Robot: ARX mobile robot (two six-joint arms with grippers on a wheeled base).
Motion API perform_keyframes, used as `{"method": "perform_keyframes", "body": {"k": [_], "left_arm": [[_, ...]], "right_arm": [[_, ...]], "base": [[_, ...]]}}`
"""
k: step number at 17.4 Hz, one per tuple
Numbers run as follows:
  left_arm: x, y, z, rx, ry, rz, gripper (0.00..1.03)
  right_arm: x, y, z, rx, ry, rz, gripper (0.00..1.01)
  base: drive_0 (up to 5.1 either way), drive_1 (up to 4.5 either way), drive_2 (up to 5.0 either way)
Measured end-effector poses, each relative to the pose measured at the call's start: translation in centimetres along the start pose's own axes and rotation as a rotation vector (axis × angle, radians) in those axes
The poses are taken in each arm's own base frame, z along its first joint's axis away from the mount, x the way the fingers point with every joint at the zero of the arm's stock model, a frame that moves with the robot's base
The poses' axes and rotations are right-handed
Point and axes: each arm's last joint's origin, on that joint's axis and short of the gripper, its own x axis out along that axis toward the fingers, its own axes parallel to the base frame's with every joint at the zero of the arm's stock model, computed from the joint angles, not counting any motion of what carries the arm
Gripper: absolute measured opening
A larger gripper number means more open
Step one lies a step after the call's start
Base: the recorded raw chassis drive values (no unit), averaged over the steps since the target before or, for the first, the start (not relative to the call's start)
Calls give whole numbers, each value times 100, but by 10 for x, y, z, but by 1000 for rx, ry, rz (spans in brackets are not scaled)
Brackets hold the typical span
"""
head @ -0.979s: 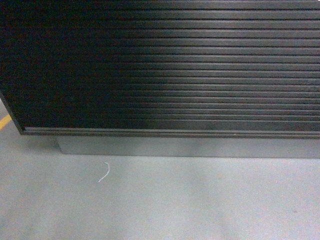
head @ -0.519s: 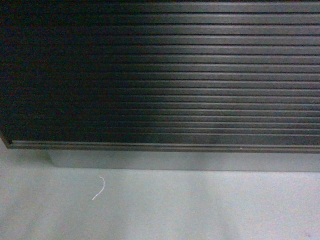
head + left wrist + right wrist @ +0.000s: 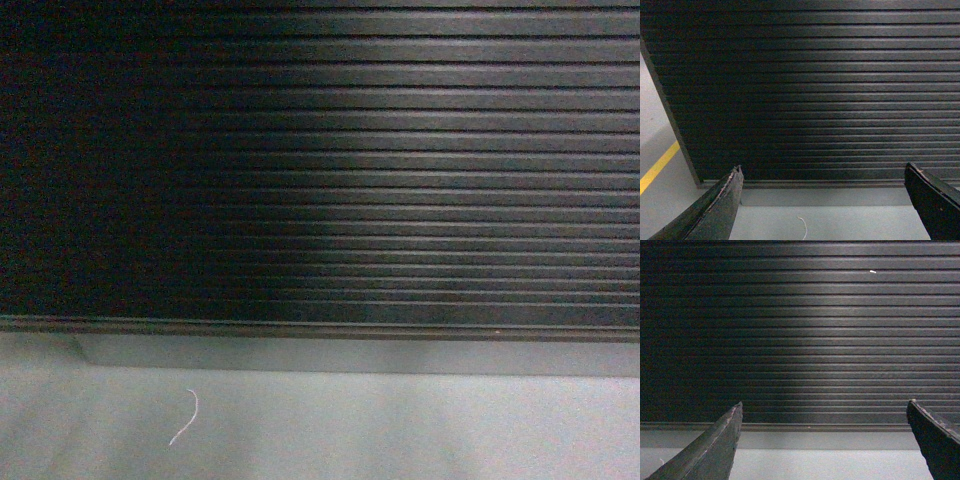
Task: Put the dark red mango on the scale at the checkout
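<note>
Checkout (image 3: 400,170) ribbed front fills view, grey plinth (image 3: 350,355) below. Left hand (image 3: 822,200) spread, empty; right hand (image 3: 822,440) spread, empty. White thread (image 3: 184,417) on floor.

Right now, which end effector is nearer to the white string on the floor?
Left. The string lies ahead between the left end effector's fingers; for the right end effector it sits far off to the left.

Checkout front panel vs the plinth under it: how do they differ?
The checkout panel is near-black with horizontal ribs; the plinth is smooth plain grey. The panel fills most of the head view; the plinth is a thin strip at the floor, seemingly set back under the panel's lower edge. Only the panel runs the view's full width.
</note>
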Motion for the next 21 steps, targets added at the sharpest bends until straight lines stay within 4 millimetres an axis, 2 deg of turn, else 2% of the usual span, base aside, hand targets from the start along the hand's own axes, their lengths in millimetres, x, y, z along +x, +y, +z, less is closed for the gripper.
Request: {"method": "perform_keyframes", "body": {"k": [21], "left_arm": [[0,0,0,0,-1,0,98]], "right_arm": [[0,0,0,0,1,0,98]], "base": [[-6,215,-227]]}}
